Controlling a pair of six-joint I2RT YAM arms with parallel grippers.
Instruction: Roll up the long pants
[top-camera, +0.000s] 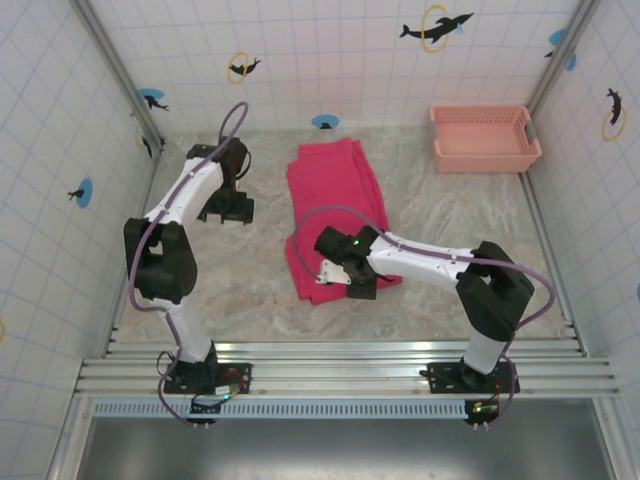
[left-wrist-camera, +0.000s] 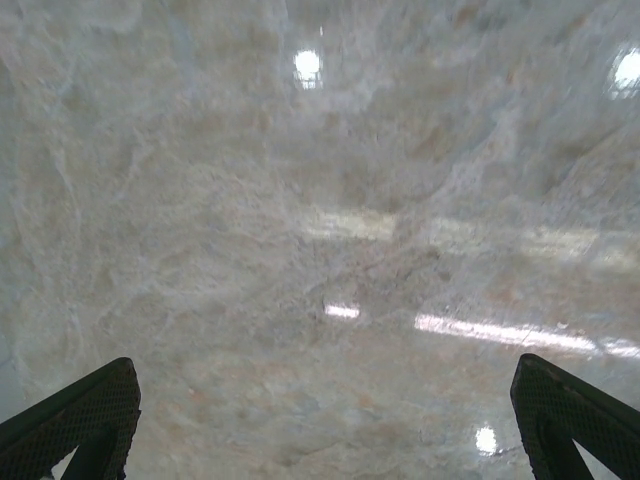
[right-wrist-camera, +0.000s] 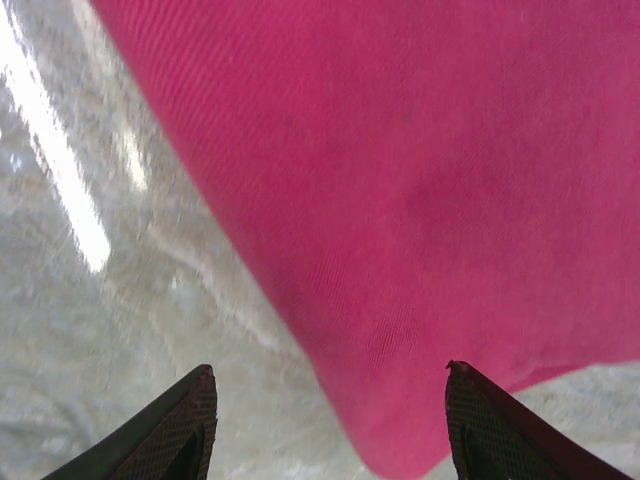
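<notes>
The long pants (top-camera: 335, 200) lie flat as a magenta-red strip down the middle of the marble table, folded lengthwise. My right gripper (top-camera: 345, 285) hovers over their near end, partly hiding it. In the right wrist view the pants (right-wrist-camera: 420, 180) spread across the upper right, and a rounded corner of the fabric sits between the partly open fingertips (right-wrist-camera: 190, 420) of the right gripper (right-wrist-camera: 330, 400). My left gripper (top-camera: 226, 210) stands over bare marble to the left of the pants. In the left wrist view the left gripper (left-wrist-camera: 325, 400) is open with nothing between its fingers (left-wrist-camera: 85, 415).
A salmon-pink slotted basket (top-camera: 484, 137) stands at the back right corner. Tiled walls close in the table on three sides. Bare marble (top-camera: 460, 215) lies between the pants and the basket, and more (left-wrist-camera: 320, 200) under the left gripper.
</notes>
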